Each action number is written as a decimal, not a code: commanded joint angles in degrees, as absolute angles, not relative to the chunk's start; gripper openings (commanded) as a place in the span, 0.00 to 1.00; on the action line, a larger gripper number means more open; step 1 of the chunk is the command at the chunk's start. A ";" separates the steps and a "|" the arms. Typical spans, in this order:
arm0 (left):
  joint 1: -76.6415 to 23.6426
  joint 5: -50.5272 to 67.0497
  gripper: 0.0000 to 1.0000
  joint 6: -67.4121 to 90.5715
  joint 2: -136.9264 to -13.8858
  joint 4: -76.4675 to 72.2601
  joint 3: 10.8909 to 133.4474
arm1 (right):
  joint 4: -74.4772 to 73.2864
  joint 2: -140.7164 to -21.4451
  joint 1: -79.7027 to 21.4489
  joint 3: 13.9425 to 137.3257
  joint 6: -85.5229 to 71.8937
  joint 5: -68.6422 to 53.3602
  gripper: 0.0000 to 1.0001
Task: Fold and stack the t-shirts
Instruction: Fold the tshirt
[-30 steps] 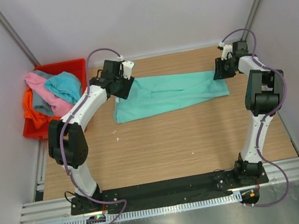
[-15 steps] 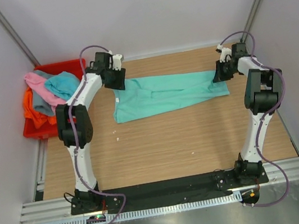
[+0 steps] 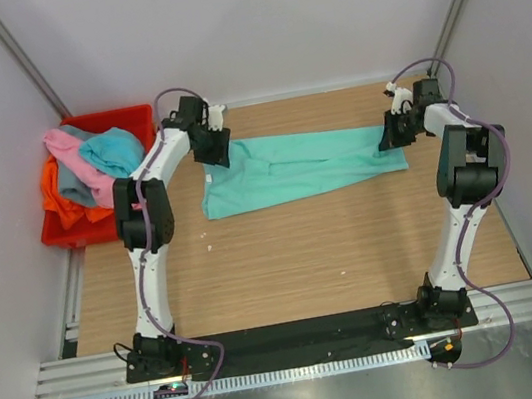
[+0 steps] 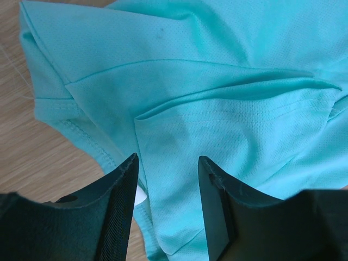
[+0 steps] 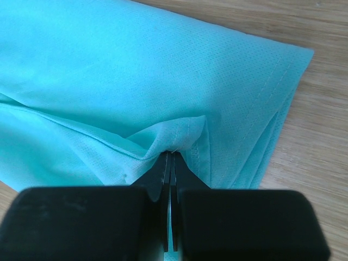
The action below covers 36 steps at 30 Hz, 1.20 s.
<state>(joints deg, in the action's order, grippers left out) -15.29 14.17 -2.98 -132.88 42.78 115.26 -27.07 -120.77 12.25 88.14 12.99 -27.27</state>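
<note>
The mint green t-shirt (image 3: 291, 167) lies folded lengthwise across the far part of the table. My left gripper (image 3: 215, 151) is open over its left end; in the left wrist view the gripper (image 4: 166, 163) has cloth (image 4: 217, 103) under and between the spread fingers, not gripped. My right gripper (image 3: 388, 136) is shut on the shirt's right end; in the right wrist view the gripper (image 5: 171, 155) pinches a bunched hem fold (image 5: 179, 133). The pink (image 3: 72, 159), turquoise blue (image 3: 117, 150), orange (image 3: 63, 206) and grey (image 3: 77, 189) shirts are piled at the far left.
The red plastic bin (image 3: 131, 114) stands at the far left corner under the pile of shirts. Bare wooden table (image 3: 295, 256) spreads in front of the mint shirt. Grey walls close in on both sides and the back.
My left arm has come down; its gripper sits at the shirt's far left corner. The shirt's left end has not moved. My right gripper has barely moved.
</note>
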 commanded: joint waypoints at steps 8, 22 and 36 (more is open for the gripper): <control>-15.12 14.94 0.48 -3.08 -138.77 45.09 123.22 | -26.54 -117.86 12.83 87.98 13.36 -28.74 0.01; -15.12 14.94 0.30 -3.34 -139.13 45.17 124.37 | -26.37 -117.95 13.27 87.36 12.83 -29.27 0.01; -14.59 15.29 0.00 -3.16 -128.45 41.33 114.65 | -26.37 -112.07 13.36 84.47 13.00 -29.88 0.01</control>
<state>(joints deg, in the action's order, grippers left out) -15.14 14.17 -3.40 -138.08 43.59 119.09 -27.05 -119.33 12.99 85.36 12.93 -28.42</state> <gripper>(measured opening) 0.005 0.028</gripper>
